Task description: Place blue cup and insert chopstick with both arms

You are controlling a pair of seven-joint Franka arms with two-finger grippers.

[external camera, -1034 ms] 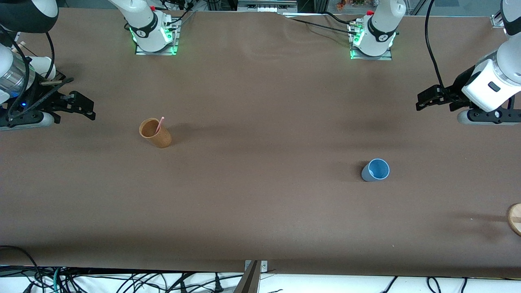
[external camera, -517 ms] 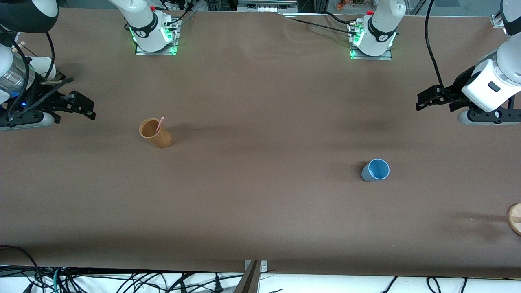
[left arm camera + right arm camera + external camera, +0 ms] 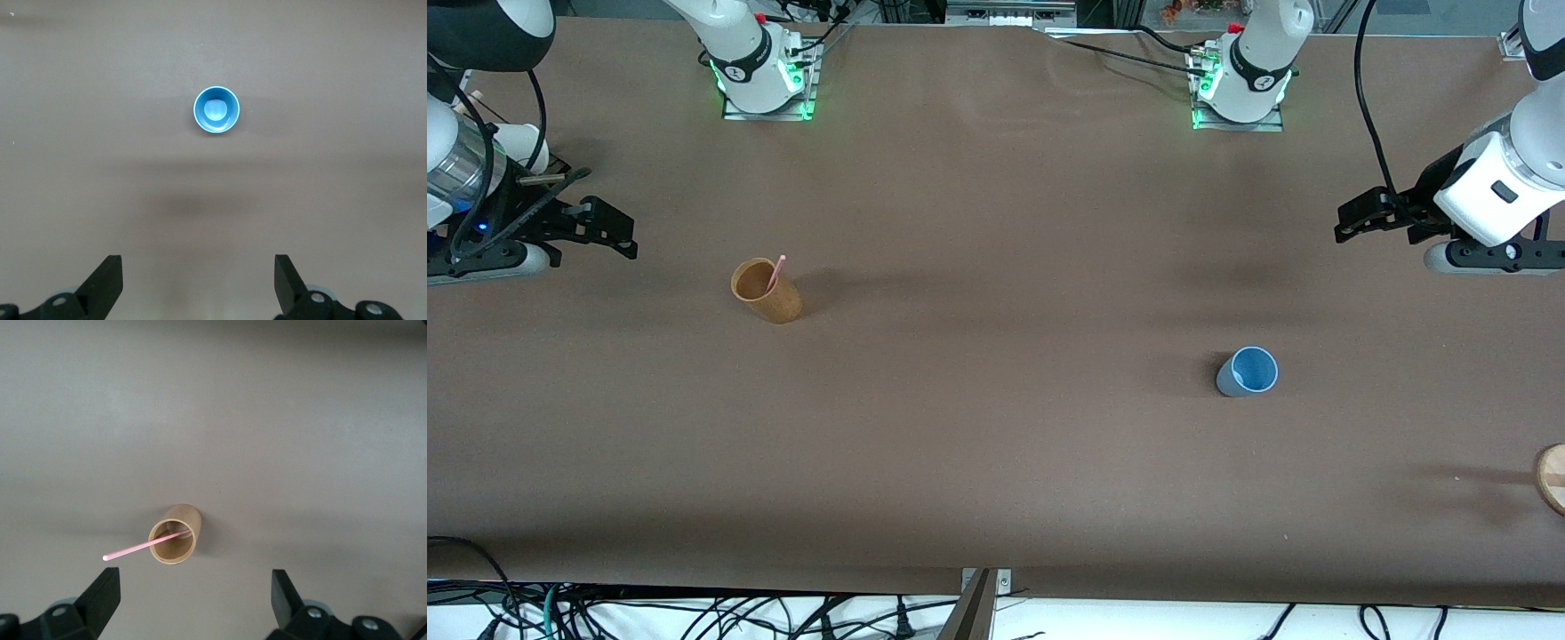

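The blue cup (image 3: 1248,371) stands upright and empty on the brown table toward the left arm's end; it also shows in the left wrist view (image 3: 217,111). The pink chopstick (image 3: 776,272) leans inside an orange-brown cup (image 3: 766,291) toward the right arm's end, and sticks out of the cup's mouth in the right wrist view (image 3: 145,545). My left gripper (image 3: 1359,222) is open and empty, up in the air at the table's end, well apart from the blue cup. My right gripper (image 3: 609,236) is open and empty, up in the air beside the orange-brown cup (image 3: 175,534).
A round wooden piece (image 3: 1552,477) lies at the table's edge at the left arm's end, nearer to the front camera than the blue cup. The two arm bases (image 3: 765,76) stand along the table's back. Cables hang below the front edge.
Both grippers have stayed in place; the cups and the chopstick have not moved.
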